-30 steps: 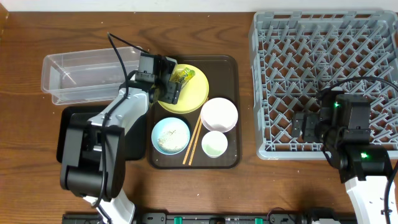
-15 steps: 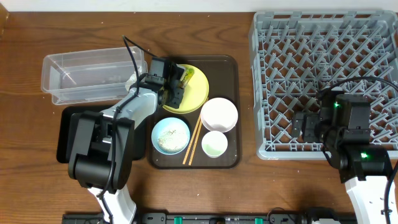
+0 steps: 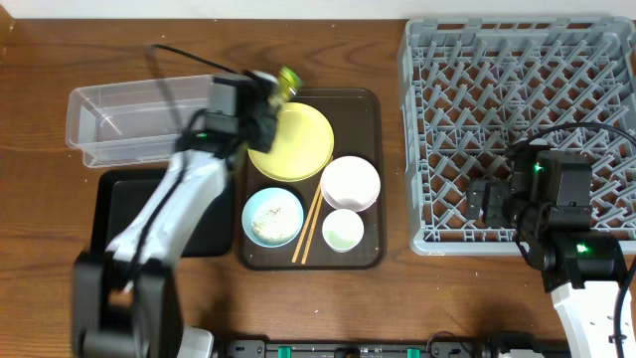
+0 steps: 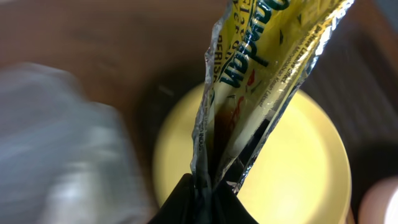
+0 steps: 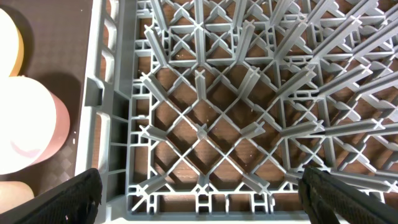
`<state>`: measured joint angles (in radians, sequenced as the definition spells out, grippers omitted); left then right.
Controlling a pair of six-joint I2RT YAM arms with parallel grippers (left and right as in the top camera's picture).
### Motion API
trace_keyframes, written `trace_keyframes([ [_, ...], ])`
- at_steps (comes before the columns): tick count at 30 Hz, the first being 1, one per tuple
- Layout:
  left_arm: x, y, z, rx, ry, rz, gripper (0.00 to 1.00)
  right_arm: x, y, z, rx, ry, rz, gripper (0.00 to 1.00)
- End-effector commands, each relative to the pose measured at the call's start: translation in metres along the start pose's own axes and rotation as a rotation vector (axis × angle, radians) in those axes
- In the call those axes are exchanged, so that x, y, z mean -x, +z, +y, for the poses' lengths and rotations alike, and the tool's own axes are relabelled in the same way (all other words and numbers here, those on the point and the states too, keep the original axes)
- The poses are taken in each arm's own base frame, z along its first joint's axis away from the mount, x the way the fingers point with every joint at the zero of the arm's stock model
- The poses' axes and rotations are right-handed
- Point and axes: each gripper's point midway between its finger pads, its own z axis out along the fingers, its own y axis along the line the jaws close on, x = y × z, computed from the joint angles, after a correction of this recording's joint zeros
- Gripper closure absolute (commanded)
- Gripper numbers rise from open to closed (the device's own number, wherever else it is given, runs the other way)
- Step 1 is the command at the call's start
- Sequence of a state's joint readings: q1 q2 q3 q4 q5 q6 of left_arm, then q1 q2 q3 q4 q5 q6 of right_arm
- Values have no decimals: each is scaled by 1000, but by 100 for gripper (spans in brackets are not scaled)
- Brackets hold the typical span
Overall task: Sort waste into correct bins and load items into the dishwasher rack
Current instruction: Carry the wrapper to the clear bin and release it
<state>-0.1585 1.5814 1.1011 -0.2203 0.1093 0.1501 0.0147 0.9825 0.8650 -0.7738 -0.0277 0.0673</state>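
Observation:
My left gripper (image 3: 268, 94) is shut on the yellow-green snack wrapper (image 3: 286, 78), which hangs above the back-left rim of the yellow plate (image 3: 291, 142). In the left wrist view the wrapper (image 4: 261, 81) is pinched at its lower end in the jaws (image 4: 205, 193), with the plate (image 4: 298, 174) below. The white bowl (image 3: 350, 183), the light blue bowl (image 3: 272, 217) holding rice scraps, the small cup (image 3: 343, 231) and the chopsticks (image 3: 310, 224) lie on the brown tray (image 3: 368, 109). My right gripper (image 5: 200, 180) stands open over the front-left part of the dishwasher rack (image 3: 522, 99), nothing between its fingers.
The clear tub (image 3: 139, 119) lies at the back left, just left of the held wrapper. The black tray (image 3: 114, 214) lies in front of it, partly under my left arm. The rack's wall (image 5: 99, 93) separates my right gripper from the white bowl (image 5: 25, 124).
My left gripper has shut on the wrapper and lifted it off the yellow plate, moving back and left toward the clear tub. The right arm has not moved.

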Motion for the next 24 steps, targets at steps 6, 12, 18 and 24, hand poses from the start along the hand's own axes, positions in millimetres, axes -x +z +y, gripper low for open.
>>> trace_keyframes([
  [6,-5,-25,107,236,-332,-40,88,8,-5,-2,-4,12,-24,1],
  [12,-37,-13,150,306,-583,2,69,8,-5,-2,-4,12,-22,1],
  [18,-32,-12,159,312,-595,-31,40,7,-5,-2,-4,12,-20,1],
  [24,-15,-30,159,314,-585,-94,32,8,-5,-2,-4,12,-21,1],
])
